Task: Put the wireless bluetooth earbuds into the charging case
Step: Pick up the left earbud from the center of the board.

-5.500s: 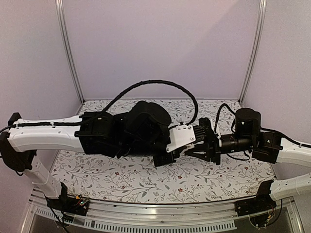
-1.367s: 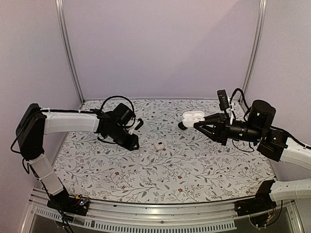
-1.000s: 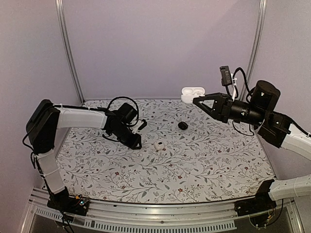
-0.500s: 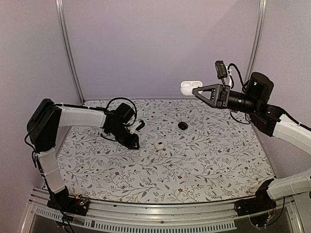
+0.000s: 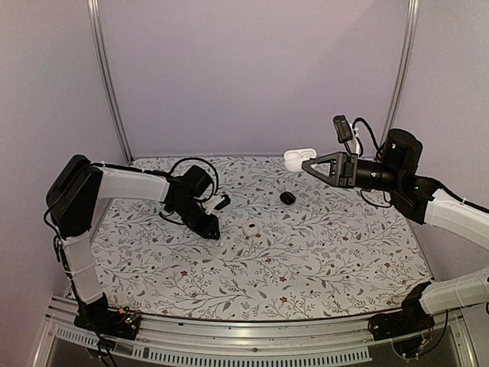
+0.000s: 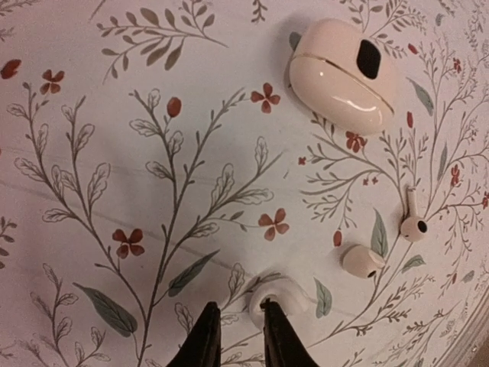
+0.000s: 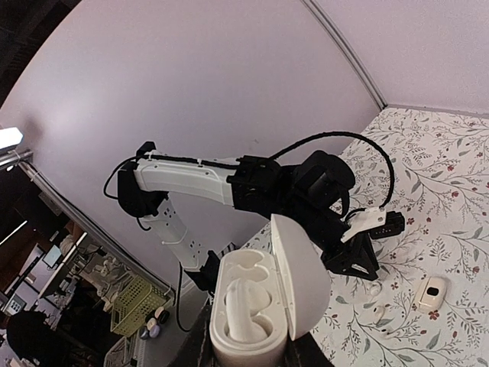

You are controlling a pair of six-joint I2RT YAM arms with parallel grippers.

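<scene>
My left pincer (image 6: 233,345) is low over the table (image 5: 306,267), tips a narrow gap apart, one white earbud (image 6: 276,297) just beside them. Two more earbuds (image 6: 361,261) lie near the closed white case (image 6: 341,76). Black case (image 5: 287,197) at mid-table. My right pincer (image 5: 307,165) is aloft, clamped on the open charging case (image 7: 256,310); a seated earbud (image 7: 243,302) is inside.

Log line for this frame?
left gripper: at table, tips by white earbud, grip unclear | right gripper: holds open case aloft | closed case: on table
</scene>
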